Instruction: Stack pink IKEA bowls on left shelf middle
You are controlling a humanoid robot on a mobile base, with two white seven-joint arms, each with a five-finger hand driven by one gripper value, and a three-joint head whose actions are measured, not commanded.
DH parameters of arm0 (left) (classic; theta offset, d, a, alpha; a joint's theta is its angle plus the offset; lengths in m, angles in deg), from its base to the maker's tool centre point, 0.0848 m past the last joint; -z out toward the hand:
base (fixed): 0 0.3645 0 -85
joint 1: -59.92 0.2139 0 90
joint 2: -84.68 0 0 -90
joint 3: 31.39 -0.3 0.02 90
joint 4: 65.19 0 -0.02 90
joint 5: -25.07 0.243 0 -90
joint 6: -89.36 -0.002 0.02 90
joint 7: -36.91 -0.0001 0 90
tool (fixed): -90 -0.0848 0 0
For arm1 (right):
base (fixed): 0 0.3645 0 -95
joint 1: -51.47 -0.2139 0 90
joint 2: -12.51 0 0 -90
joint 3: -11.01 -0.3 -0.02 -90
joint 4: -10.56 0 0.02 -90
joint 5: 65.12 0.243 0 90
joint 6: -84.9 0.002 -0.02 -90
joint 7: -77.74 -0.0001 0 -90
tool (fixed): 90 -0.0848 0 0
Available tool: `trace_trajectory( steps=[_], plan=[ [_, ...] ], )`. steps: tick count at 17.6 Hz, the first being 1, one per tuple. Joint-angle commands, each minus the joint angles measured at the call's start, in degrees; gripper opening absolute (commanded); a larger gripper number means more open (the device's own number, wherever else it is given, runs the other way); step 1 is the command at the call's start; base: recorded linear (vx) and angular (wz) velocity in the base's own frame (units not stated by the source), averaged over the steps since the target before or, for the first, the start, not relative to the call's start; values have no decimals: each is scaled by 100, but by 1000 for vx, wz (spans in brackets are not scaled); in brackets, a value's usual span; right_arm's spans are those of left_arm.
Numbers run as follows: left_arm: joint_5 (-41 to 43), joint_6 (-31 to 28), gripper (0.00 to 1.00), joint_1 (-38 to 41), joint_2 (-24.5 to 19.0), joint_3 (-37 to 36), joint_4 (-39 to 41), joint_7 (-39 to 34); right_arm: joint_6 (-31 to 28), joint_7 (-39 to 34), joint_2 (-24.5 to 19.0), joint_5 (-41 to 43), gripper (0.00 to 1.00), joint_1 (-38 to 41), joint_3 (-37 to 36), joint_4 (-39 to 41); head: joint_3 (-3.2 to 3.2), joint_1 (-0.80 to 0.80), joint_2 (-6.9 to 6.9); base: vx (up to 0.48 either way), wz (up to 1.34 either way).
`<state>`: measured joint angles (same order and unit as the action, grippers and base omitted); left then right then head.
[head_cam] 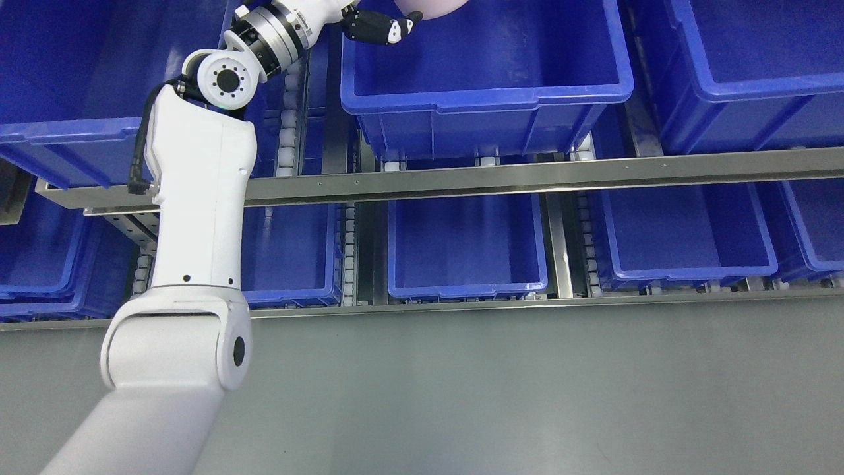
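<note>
Head view: at nine o'clock a blue bin fills the upper left corner on the upper level of the shelf, with further blue bins stacked beneath it on the lower level. Just right of these, the white left arm rises from seven o'clock at the bottom edge, bends at its round joint and reaches toward twelve o'clock. Behind the forearm sits another lower bin. At the top edge the left robot hand, dark with pale fingertips, is over the near left corner of the middle upper bin; its fingers are curled and grip a pink bowl. Just right of the hand, at twelve o'clock, a sliver of the pink bowl shows at the top edge, above the interior of that middle upper bin. Below, at the centre, lies a lower middle bin. At three o'clock stand an upper right bin and a lower right bin. The grey floor spans the bottom.
</note>
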<state>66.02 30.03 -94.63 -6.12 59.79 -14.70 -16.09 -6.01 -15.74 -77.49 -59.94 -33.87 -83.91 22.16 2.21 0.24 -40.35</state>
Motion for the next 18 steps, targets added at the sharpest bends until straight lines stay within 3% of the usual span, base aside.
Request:
trace_trajectory(
  steps=[1,3,5,9,12,15,18],
  plan=[
    [1,-9,25,-14,-25,-100,-672,-44,4,-3,100,0,100,0,0,0,0,0,0,0,0],
    [1,-9,33,-14,-25,-153,-672,-44,4,-3,100,0,100,0,0,0,0,0,0,0,0],
    [1,-17,47,-14,-20,-223,-672,-61,4,-3,100,0,100,0,0,0,0,0,0,0,0],
    [-209,-675,98,-32,-20,109,-629,-1042,4,-3,100,0,100,0,0,0,0,0,0,0,0],
    [-1785,-852,100,55,-20,1154,-462,-1467,4,-3,100,0,100,0,0,0,0,0,0,0,0],
    [-3501,-1458,100,520,-20,1525,353,-1564,4,-3,100,0,100,0,0,0,0,0,0,0,0],
    [-3875,-1599,100,1467,-20,1351,1652,-2186,4,-3,100,0,100,0,0,0,0,0,0,0,0]
  ],
)
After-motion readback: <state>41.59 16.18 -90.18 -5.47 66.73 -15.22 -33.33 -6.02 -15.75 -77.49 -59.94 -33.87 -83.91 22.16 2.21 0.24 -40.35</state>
